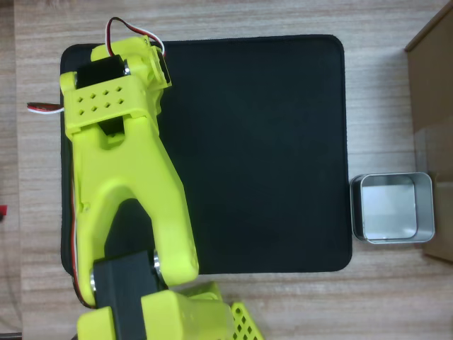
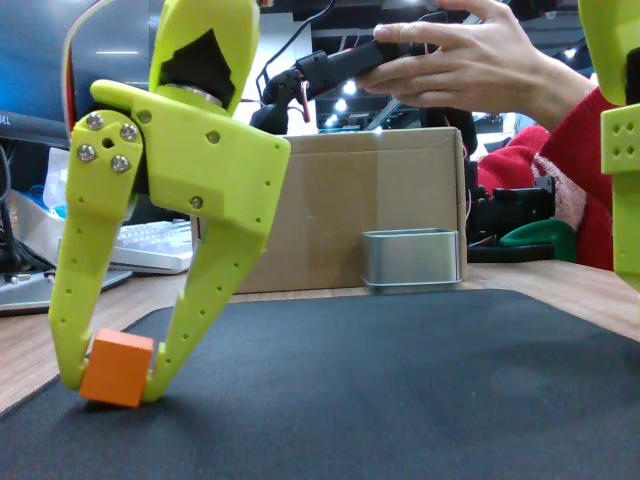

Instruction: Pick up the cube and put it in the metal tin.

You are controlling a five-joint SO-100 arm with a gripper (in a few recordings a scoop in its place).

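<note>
Low on the black mat (image 2: pixel 400 400), the lime-yellow end effector (image 2: pixel 115 375) has its two fingers closed on the cube (image 2: pixel 117 368), one finger against each side, in the fixed view. The bright-orange cube sits tilted between the fingertips, its lower corner touching or just above the mat; which of the two cannot be told. Seen from overhead, the yellow arm (image 1: pixel 120 184) covers the left part of the mat (image 1: pixel 262 156), with the end effector (image 1: pixel 131 60) near the mat's top-left corner. Well away from the end effector, beyond the mat's far edge, the metal tin (image 2: pixel 411 258) stands on the wooden worktop (image 2: pixel 560 290); from overhead the tin (image 1: pixel 391 207) lies just off the mat's lower-right edge, its inside bare. Behind the tin stands a brown cardboard box (image 2: pixel 370 200). Farther back, a person's hand (image 2: pixel 470 65) grips a dark device.
</note>
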